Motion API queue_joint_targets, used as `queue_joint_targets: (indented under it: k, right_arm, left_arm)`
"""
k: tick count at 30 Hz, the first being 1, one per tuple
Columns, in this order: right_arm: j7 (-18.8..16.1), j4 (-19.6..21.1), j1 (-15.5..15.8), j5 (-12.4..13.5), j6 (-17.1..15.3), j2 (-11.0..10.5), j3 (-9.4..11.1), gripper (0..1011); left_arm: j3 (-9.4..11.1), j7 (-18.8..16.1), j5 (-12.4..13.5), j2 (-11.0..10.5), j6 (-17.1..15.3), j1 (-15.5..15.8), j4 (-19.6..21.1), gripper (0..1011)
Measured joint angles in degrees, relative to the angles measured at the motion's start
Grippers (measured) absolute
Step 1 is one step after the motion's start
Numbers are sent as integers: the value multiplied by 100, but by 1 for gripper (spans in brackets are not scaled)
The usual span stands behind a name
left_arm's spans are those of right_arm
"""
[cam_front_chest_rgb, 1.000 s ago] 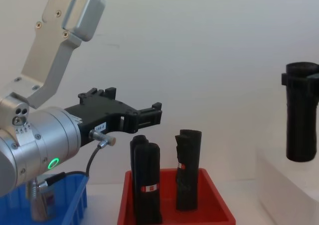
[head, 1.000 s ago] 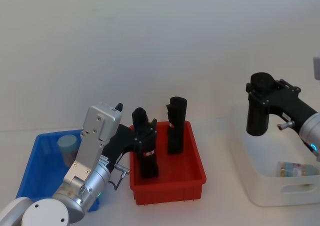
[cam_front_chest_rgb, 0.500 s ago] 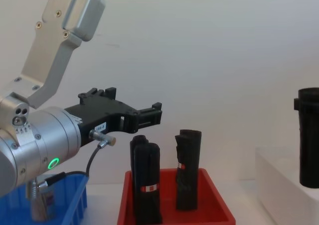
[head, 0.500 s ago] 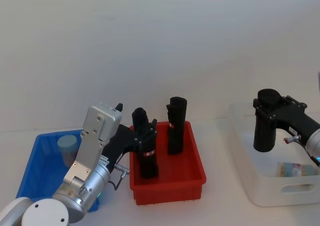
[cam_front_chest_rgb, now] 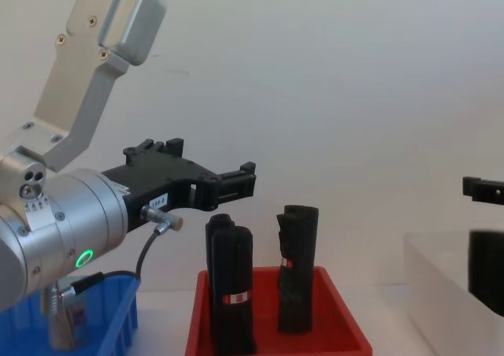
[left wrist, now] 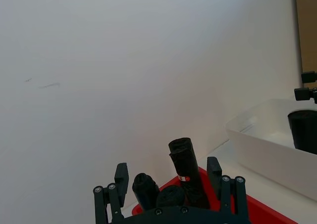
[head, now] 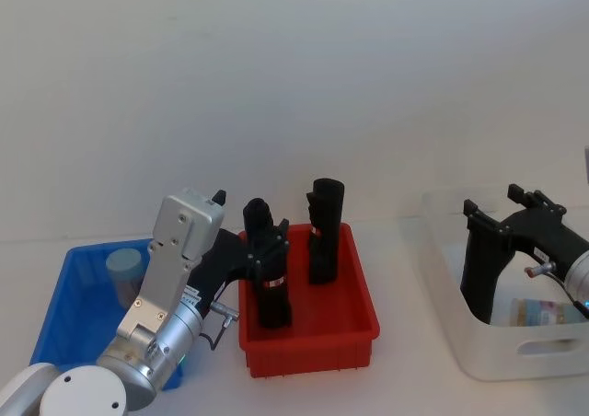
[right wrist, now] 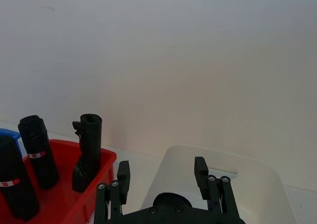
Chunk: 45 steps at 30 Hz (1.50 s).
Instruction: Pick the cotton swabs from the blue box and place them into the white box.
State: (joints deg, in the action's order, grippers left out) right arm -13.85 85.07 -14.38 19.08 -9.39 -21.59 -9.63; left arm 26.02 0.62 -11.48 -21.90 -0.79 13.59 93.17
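Blue box (head: 55,319), worktop's left edge: one tub of cotton swabs (head: 125,274) at its far end. Left tool (head: 262,255): fingers spread, above red bin (head: 354,329). Right tool (head: 483,283): releasing black roll (head: 480,273), lowered into white box (head: 497,361); another tub (head: 545,312) lies there.

Swab tub (head: 545,311) behind box wall (head: 515,347)

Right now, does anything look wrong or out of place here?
Yes. The right gripper has released a black roll inside the white box, where a cotton swab tub lies. Another swab tub waits in the blue box.
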Motion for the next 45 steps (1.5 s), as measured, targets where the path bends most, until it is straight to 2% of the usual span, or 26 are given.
queue_joint_targets:
  k: [5, 9, 45]
  right_arm:
    - [-21, -19, 7, -7, 25, -6, 3, 922]
    - [-34, -25, 11, -20, 51, -11, 5, 1001]
    - [-83, 25, 54, -89, 167, -39, 14, 1002]
  left_arm:
    - [0, 0, 0, 0, 0, 0, 0, 1004]
    - [0, 0, 0, 0, 0, 0, 0, 1004]
    - [0, 0, 0, 0, 0, 0, 0, 1004]
